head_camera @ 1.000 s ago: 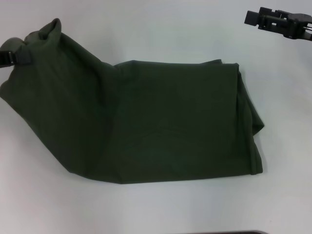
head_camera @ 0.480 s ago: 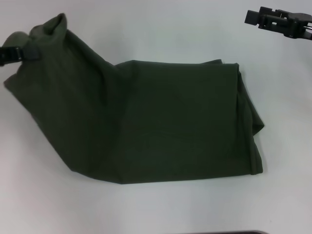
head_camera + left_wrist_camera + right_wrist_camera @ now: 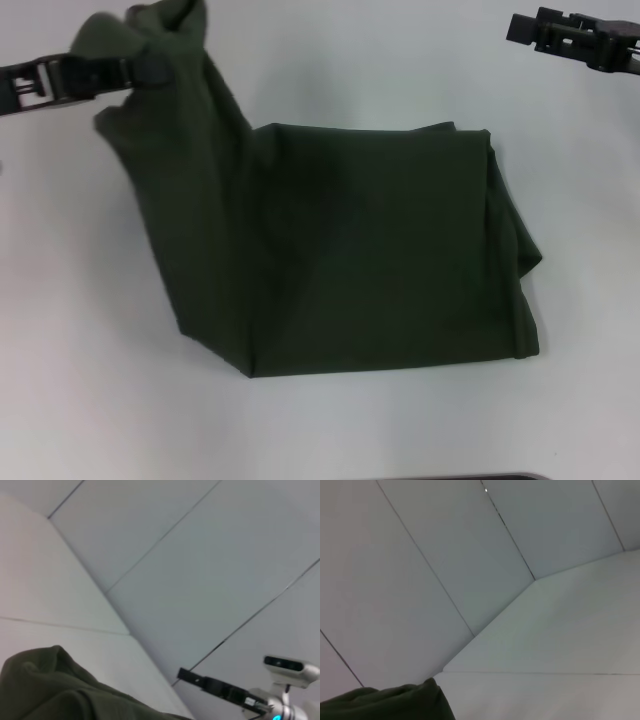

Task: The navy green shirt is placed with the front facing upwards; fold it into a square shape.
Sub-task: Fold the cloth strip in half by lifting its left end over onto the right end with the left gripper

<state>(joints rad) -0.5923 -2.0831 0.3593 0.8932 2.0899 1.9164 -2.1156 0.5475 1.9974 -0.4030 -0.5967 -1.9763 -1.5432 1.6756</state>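
Shirt [image 3: 350,250]: dark olive cloth, mostly flat across centre of head frame, lettering not visible, folded edge along right side and a straight lower hem. Left portion lifted off white surface [image 3: 90,400] into a steep drape rising to upper left of frame.

Left tool [image 3: 150,70]: at upper left, closed on a bunched corner of the shirt, cloth puffing up above the pinch. Compared with half a second back: tool further right and higher in frame, more of the black arm link showing behind it; gathered corner carried with it, from left edge toward top centre-left. Draped left flank now narrower and steeper; bare surface exposed at mid-left where cloth lay before. Lower left fold point at bottom of drape pulled slightly right. Right half of shirt unchanged in outline.

Right tool [image 3: 525,27]: upper right corner of frame, well apart from shirt, same place as before; opening cannot be told.

Left wrist view: a hump of shirt cloth [image 3: 55,690] at lower left, the other arm [image 3: 220,686] far off at lower right. Right wrist view: a corner of cloth [image 3: 395,702] at lower left.

Surface: plain white, matte, seams visible in wrist views. Room: pale panelled wall [image 3: 420,555] with thin dark joint lines meeting the surface edge.
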